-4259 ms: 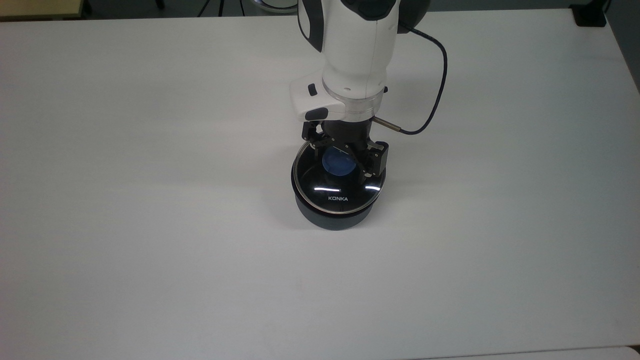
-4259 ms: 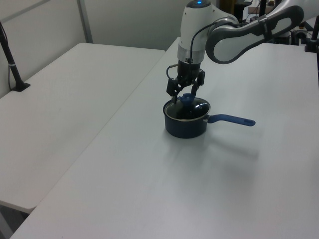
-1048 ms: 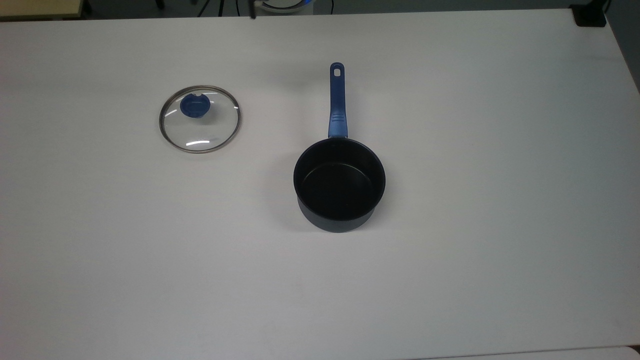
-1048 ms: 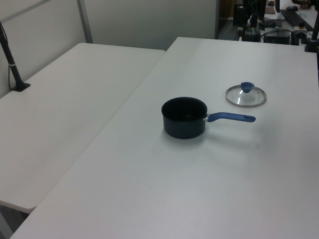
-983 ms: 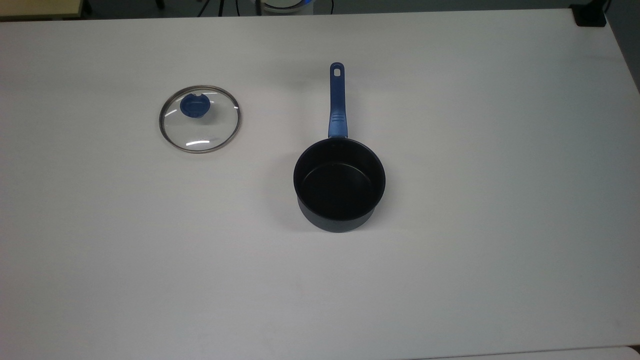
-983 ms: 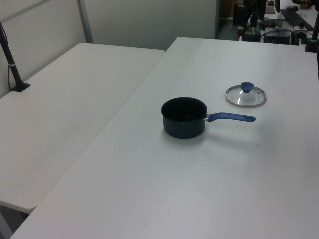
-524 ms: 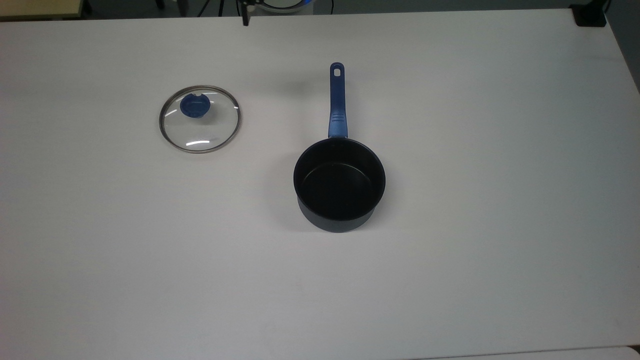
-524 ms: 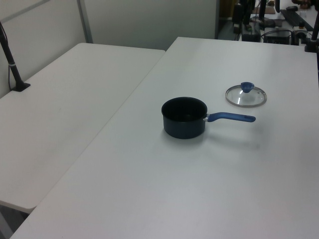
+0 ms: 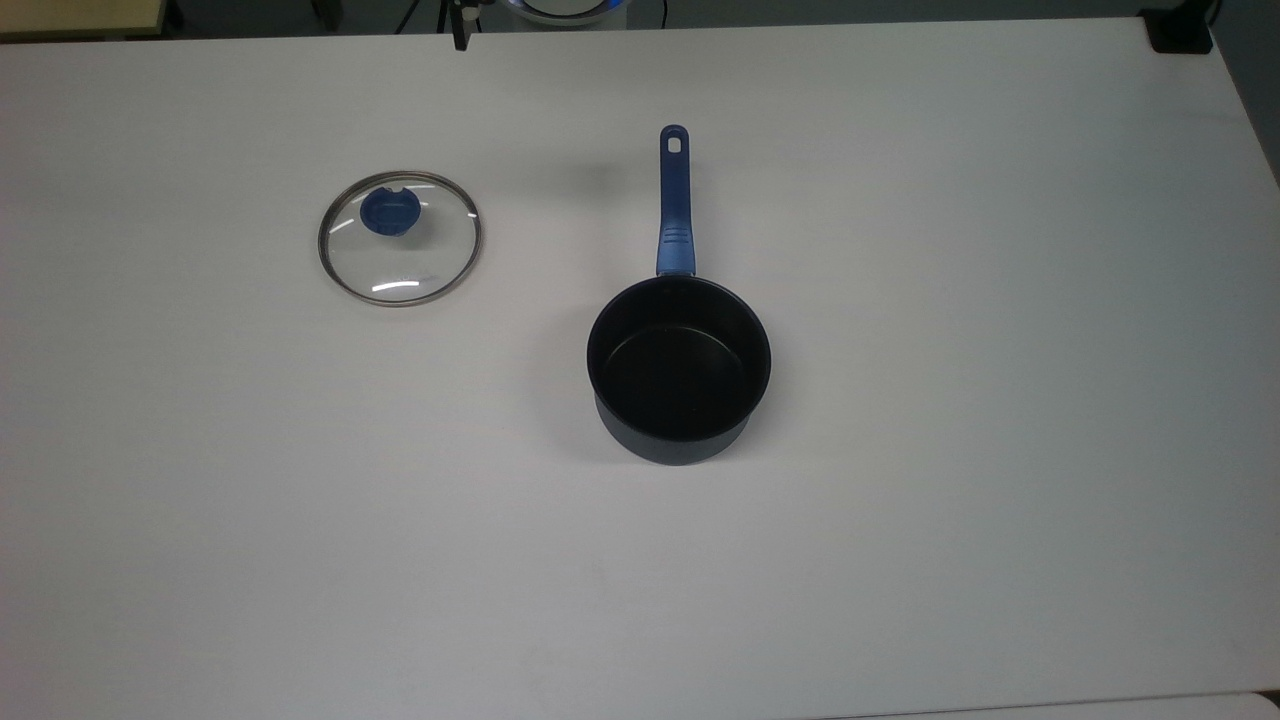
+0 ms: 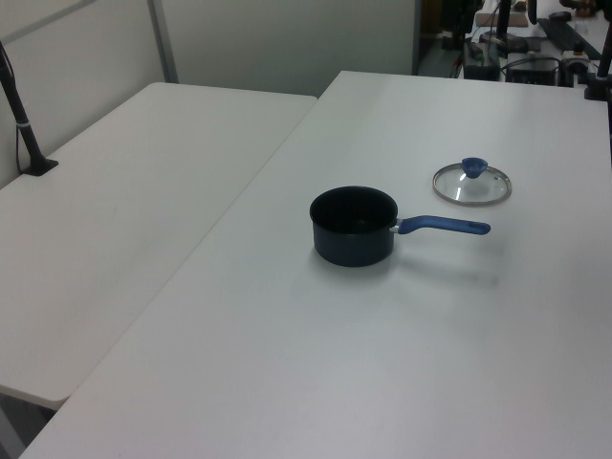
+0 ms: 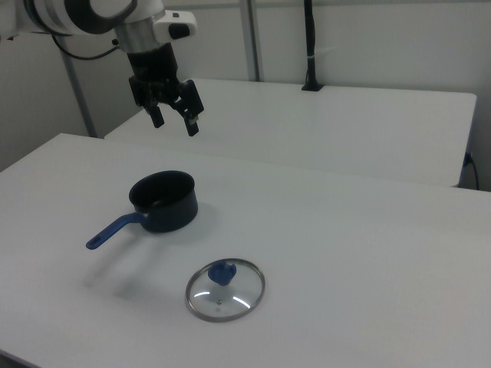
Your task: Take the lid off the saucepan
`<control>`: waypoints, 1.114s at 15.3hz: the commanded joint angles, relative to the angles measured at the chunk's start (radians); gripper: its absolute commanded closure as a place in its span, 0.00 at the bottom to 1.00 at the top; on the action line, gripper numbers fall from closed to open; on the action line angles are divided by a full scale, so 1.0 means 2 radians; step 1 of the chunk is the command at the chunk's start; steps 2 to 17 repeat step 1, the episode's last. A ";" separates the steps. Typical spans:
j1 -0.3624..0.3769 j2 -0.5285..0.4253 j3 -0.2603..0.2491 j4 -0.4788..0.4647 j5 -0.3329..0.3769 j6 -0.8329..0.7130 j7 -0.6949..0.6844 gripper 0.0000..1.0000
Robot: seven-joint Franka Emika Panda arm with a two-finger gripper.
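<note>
in my right view the lid [image 11: 225,290] lies nearest me, flat on the white table [image 11: 368,261] with its blue knob [image 11: 222,272] up, well apart from everything else. past it sits the saucepan [image 11: 163,201], upright and uncovered, its black inside showing and its blue handle [image 11: 116,229] pointing toward the right view's left. in the top view the lid [image 9: 400,238] rests off to the top view's left of the saucepan [image 9: 679,371], with bare table between them. farthest back, high above the pan in the right view, i see the gripper [image 11: 175,120] hanging with its fingers [image 11: 191,121] spread wide and nothing between them.
</note>
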 commanded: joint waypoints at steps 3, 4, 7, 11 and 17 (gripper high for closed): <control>0.007 0.001 -0.008 0.010 0.009 -0.015 -0.012 0.00; 0.007 0.001 -0.008 0.010 0.009 -0.015 -0.012 0.00; 0.007 0.001 -0.008 0.010 0.009 -0.015 -0.012 0.00; 0.007 0.001 -0.008 0.010 0.009 -0.015 -0.012 0.00; 0.007 0.001 -0.008 0.010 0.009 -0.015 -0.012 0.00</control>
